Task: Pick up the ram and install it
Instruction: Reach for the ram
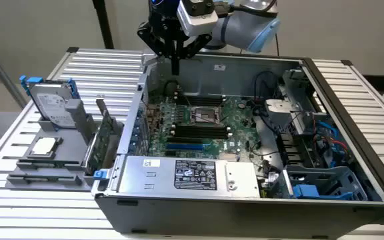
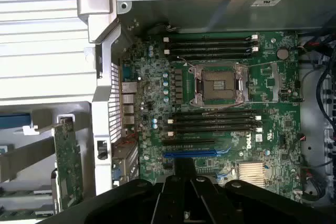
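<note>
The gripper (image 1: 175, 71) is hovering over the motherboard in the computer case (image 1: 245, 67), fingers (image 1: 175, 62) drawn together. They are not pinching the ram.

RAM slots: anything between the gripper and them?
Nothing visible. The gripper hangs over the open case near one wall. The black RAM slots beside the CPU socket lie uncovered.
</note>
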Available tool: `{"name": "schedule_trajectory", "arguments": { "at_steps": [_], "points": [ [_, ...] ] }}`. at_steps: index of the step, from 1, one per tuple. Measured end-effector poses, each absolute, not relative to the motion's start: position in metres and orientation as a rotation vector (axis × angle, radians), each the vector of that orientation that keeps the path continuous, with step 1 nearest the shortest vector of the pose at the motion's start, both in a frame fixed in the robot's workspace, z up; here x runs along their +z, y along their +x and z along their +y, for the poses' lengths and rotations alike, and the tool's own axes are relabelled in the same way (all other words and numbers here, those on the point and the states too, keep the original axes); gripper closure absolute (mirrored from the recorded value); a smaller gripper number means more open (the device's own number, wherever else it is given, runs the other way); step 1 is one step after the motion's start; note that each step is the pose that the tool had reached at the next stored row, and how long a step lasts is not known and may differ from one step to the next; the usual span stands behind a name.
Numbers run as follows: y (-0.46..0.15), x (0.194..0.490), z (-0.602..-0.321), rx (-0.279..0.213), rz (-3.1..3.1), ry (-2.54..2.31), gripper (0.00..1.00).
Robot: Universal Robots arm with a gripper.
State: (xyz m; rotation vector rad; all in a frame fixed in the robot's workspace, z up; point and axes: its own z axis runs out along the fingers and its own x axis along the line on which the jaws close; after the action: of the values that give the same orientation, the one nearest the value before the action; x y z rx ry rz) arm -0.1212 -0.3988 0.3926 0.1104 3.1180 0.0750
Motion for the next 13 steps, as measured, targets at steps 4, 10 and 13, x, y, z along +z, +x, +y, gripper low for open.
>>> {"name": "schedule_trajectory", "arguments": {
  "at_steps": [4, 10, 13],
  "points": [
    [-0.1212, 0.3926, -0.3988, 0.075, 3.118, 0.11, 1.0],
    [-0.1212, 0.3926, -0.3988, 0.075, 3.118, 0.11, 1.0],
    [-0.1212, 0.3926, -0.3988, 0.075, 3.118, 0.11, 1.0]
  ]
}}
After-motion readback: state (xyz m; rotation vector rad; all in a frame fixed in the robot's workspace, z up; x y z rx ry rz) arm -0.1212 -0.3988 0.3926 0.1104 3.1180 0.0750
